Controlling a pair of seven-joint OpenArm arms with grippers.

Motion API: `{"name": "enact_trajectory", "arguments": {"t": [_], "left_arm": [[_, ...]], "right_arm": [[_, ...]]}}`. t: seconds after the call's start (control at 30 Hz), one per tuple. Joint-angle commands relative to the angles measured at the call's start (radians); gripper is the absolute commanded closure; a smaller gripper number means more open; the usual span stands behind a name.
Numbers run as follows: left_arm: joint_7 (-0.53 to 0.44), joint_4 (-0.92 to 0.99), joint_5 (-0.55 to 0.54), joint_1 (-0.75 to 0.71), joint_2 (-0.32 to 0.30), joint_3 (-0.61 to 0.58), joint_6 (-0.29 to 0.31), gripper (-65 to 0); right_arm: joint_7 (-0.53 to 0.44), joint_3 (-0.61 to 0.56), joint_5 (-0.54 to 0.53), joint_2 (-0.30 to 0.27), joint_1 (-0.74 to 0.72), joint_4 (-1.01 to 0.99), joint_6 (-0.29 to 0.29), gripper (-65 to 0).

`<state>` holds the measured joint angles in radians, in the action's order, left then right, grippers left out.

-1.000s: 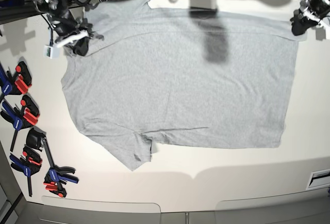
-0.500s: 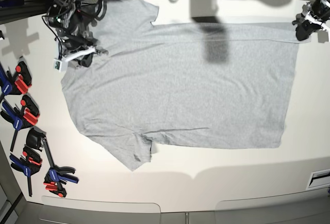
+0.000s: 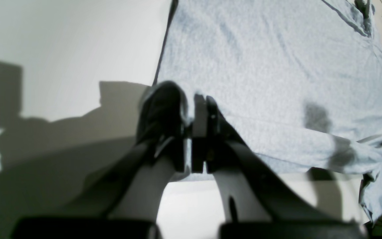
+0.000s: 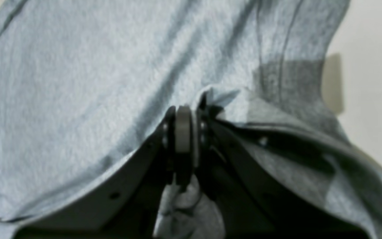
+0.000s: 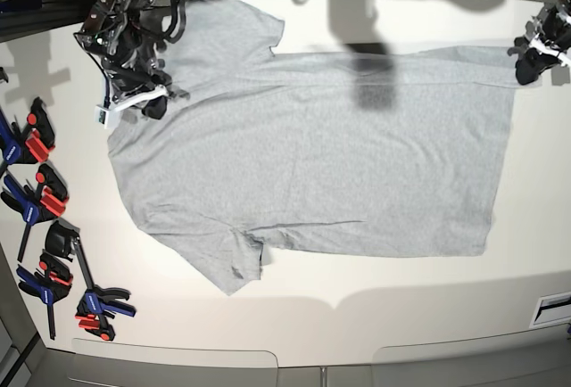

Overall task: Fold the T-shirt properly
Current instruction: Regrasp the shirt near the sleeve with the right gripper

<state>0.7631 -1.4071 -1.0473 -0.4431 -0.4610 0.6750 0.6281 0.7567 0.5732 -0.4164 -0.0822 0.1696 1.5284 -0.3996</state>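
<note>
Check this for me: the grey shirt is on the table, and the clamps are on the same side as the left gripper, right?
Not quite: the clamps are on the right gripper's side, as the base view shows.

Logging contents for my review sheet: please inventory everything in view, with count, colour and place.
T-shirt: one, light grey, spread across the middle of the table, a narrow folded strip along its far edge
Clamps: several, black, blue and red, along the table's left side in the base view
Table: one, off-white, under the T-shirt
White-and-black item: one, at the right edge of the base view, only partly in frame
Left gripper: one, black and silvery, at the shirt's far right corner in the base view, shut on the cloth
Right gripper: one, black and silvery, at the shirt's far left part in the base view, shut on the cloth
</note>
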Motion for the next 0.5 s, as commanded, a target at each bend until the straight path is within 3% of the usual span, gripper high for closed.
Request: {"name": "enact_trajectory", "arguments": {"t": [0.0,0.43,0.47], "left_arm": [[-0.020,-0.013,-0.008,-0.001,-0.025,0.011,0.000,0.0],[-0.020,-0.013,0.037,-0.003,-0.025,0.011,0.000,0.0],[-0.020,-0.013,0.037,-0.003,-0.025,0.011,0.000,-3.8]], "right_arm": [[-0.007,0.003,-0.010,-0.009,-0.003,0.032,-0.005,0.0],[-0.004,0.003,0.027,-0.010,-0.006,0.071,-0.004,0.0],[0.009,0.003,0.021,-0.010,-0.006,0.071,-0.004,0.0]]}}
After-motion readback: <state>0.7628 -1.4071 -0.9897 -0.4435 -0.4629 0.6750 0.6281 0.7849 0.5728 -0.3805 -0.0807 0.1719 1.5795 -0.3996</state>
